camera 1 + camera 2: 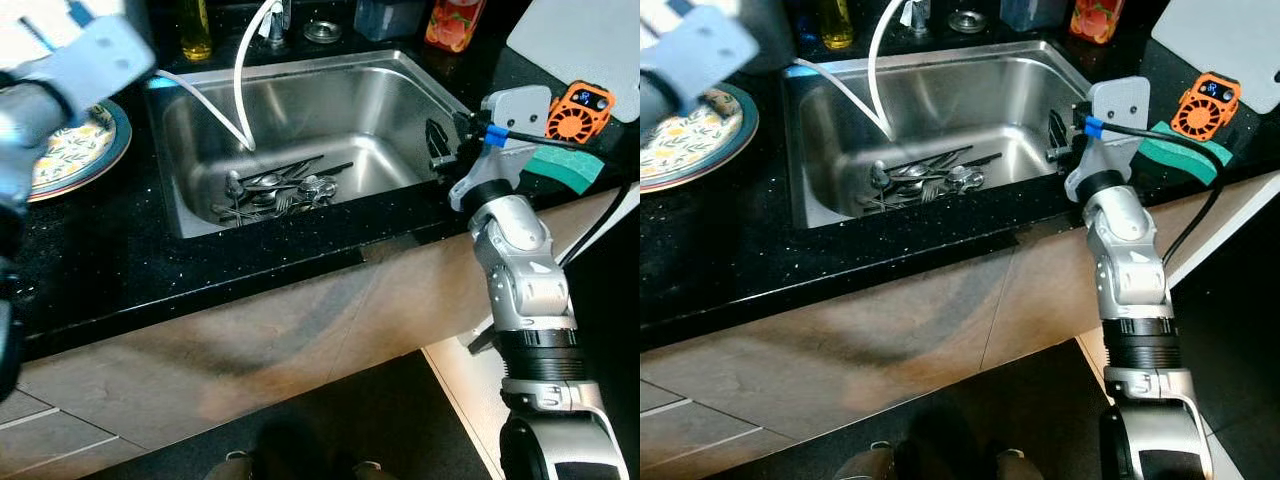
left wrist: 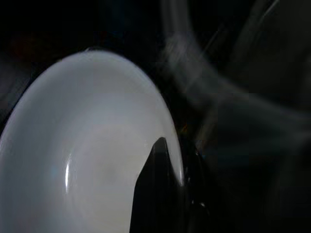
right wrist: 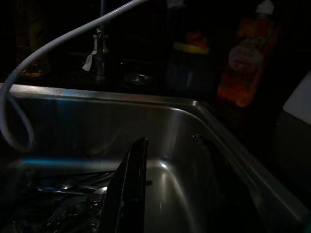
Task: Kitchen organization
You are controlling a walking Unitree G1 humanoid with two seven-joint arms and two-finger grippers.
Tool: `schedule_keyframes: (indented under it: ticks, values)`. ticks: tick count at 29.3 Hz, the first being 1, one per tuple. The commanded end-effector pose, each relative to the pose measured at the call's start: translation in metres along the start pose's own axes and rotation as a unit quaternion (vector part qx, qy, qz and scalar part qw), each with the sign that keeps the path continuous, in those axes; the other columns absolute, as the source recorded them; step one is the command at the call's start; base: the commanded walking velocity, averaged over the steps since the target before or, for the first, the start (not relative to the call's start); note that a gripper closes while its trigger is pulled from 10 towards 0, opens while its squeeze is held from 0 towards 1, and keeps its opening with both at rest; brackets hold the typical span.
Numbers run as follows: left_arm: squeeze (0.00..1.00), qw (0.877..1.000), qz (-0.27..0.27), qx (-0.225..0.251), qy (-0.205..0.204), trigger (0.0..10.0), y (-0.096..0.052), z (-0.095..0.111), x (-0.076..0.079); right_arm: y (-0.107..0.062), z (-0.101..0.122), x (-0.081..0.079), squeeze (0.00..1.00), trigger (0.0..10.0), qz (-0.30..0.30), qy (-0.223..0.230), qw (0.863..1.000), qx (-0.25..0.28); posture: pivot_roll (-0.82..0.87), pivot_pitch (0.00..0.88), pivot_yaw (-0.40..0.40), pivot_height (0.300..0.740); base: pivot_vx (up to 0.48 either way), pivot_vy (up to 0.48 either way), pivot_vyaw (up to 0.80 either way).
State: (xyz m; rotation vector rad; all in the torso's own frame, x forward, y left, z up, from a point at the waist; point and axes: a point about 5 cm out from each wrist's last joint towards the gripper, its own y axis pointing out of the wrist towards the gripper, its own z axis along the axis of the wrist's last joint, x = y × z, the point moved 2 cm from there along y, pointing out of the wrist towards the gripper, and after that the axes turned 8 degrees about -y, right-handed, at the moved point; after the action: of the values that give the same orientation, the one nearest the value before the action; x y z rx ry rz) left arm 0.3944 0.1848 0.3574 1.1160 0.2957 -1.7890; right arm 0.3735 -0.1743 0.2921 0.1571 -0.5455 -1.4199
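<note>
Now a brushed steel sink (image 1: pixel 400 85) is seen sunk into a speckled black desk (image 1: pixel 110 275), with a tangle of shiny cutlery (image 1: pixel 275 188) lying on its floor beside a curved white hose (image 1: pixel 240 95). The right pincer (image 3: pixel 170 189) is held over the sink's right edge, its long black fingers (image 3: pixel 129 184) spread apart. At the left pincer (image 2: pixel 163 194) a smooth white bowl (image 2: pixel 82 145) is pinched by its rim. A floral plate (image 1: pixel 75 150) rests on the desk left of the sink.
</note>
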Motion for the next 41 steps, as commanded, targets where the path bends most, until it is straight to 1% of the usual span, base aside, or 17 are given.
schedule_keyframes:
  ticks: [1, 2, 4, 7, 11, 12, 15, 17, 18, 19, 23, 25, 27, 29, 32, 36, 41]
  values:
    - [0.0, 0.995, -0.073, 0.062, -0.027, 10.0, 0.01, 0.023, 0.035, 0.001, 0.002, 0.0, 0.0, 10.0, 0.001, -0.003, 1.0, 0.006, 0.14, 0.144, -0.028, 0.74, 0.0, 0.0, 0.0]
    - [0.0, 0.995, -0.073, 0.062, -0.027, 10.0, 0.01, 0.023, 0.035, 0.001, 0.002, 0.0, 0.0, 10.0, 0.001, -0.003, 1.0, 0.006, 0.14, 0.144, -0.028, 0.74, 0.0, 0.0, 0.0]
    - [0.0, 0.987, -0.122, 0.083, -0.066, 10.0, 0.017, 0.035, 0.061, 0.001, 0.004, 0.002, 0.0, 10.0, -0.001, -0.006, 1.0, 0.007, 0.13, 0.146, -0.028, 0.74, 0.0, 0.0, 0.0]
    - [0.0, 0.983, -0.144, 0.076, -0.084, 10.0, 0.02, 0.035, 0.075, 0.001, 0.004, 0.003, 0.0, 10.0, -0.002, -0.008, 1.0, 0.008, 0.13, 0.146, -0.028, 0.74, 0.0, 0.0, 0.0]
    - [0.06, 0.98, -0.171, -0.015, -0.098, 10.0, 0.029, 0.003, 0.107, -0.003, 0.008, -0.003, 0.0, 10.0, 0.03, -0.032, 0.999, 0.02, 0.11, 0.15, -0.024, 0.74, 0.0, 0.0, 0.0]
    - [1.0, 0.979, -0.164, -0.024, -0.116, 10.0, 0.029, 0.0, 0.108, -0.004, 0.01, -0.006, 0.0, 10.0, 0.042, -0.032, 0.998, 0.027, 0.11, 0.15, -0.024, 0.74, 0.0, 0.0, 0.0]
    - [1.0, 0.977, -0.145, -0.011, -0.153, 10.0, 0.029, 0.005, 0.103, -0.005, 0.016, -0.013, 0.0, 10.0, 0.062, -0.02, 0.997, 0.045, 0.11, 0.153, -0.026, 0.74, 0.0, 0.0, 0.0]
    - [1.0, 0.967, -0.116, 0.058, -0.219, 10.0, 0.029, 0.027, 0.084, -0.008, 0.024, -0.02, 0.0, 10.0, 0.081, 0.001, 0.994, 0.069, 0.11, 0.153, -0.026, 0.74, 0.0, 0.0, 0.0]
    - [1.0, 0.967, -0.116, 0.058, -0.219, 10.0, 0.029, 0.027, 0.084, -0.008, 0.024, -0.02, 0.0, 10.0, 0.081, 0.001, 0.994, 0.069, 0.11, 0.153, -0.026, 0.74, 0.0, 0.0, 0.0]
    - [0.0, 0.966, -0.092, 0.077, -0.23, 10.0, 0.028, 0.033, 0.073, -0.008, 0.026, -0.021, 0.0, 10.0, 0.083, 0.007, 0.994, 0.075, 0.11, 0.153, -0.026, 0.74, 0.0, 0.0, 0.0]
    - [0.0, 0.969, -0.047, 0.094, -0.225, 10.0, 0.022, 0.037, 0.044, -0.009, 0.032, -0.025, 0.0, 10.0, 0.085, 0.029, 0.992, 0.093, 0.12, 0.154, -0.025, 0.74, 0.0, 0.0, 0.0]
    - [0.0, 0.988, -0.051, 0.044, -0.141, 10.0, 0.01, 0.022, 0.032, -0.01, 0.035, -0.027, 0.0, 10.0, 0.085, 0.039, 0.99, 0.103, 0.13, 0.155, -0.016, 0.74, 0.0, 0.0, 0.0]
    - [0.0, 0.995, -0.065, -0.027, -0.073, 10.0, -0.004, 0.0, 0.023, -0.012, 0.037, -0.028, 0.0, 10.0, 0.085, 0.042, 0.99, 0.106, 0.13, 0.155, -0.015, 0.74, 0.0, 0.0, 0.0]
    - [0.0, 0.994, -0.076, -0.067, -0.048, 10.0, -0.013, -0.012, 0.019, -0.013, 0.036, -0.027, 0.0, 10.0, 0.085, 0.043, 0.99, 0.105, 0.13, 0.157, -0.012, 0.74, 0.0, 0.0, 0.0]
    - [0.0, 0.981, -0.109, -0.159, -0.014, 10.0, -0.048, -0.036, 0.005, -0.016, 0.031, -0.024, 0.0, 10.0, 0.081, 0.043, 0.991, 0.098, 0.13, 0.157, -0.012, 0.74, 0.0, 0.0, 0.0]
    - [0.0, 0.975, -0.099, -0.193, -0.05, 10.0, -0.07, -0.045, -0.012, -0.016, 0.029, -0.024, 0.0, 10.0, 0.081, 0.045, 0.991, 0.094, 0.15, 0.159, -0.012, 0.74, 0.0, 0.0, 0.0]
    - [0.0, 0.96, -0.081, -0.267, -0.011, 10.0, -0.09, -0.067, -0.032, -0.015, 0.029, -0.026, 0.0, 10.0, 0.083, 0.047, 0.991, 0.094, 0.15, 0.156, -0.013, 0.74, 0.0, 0.0, 0.0]
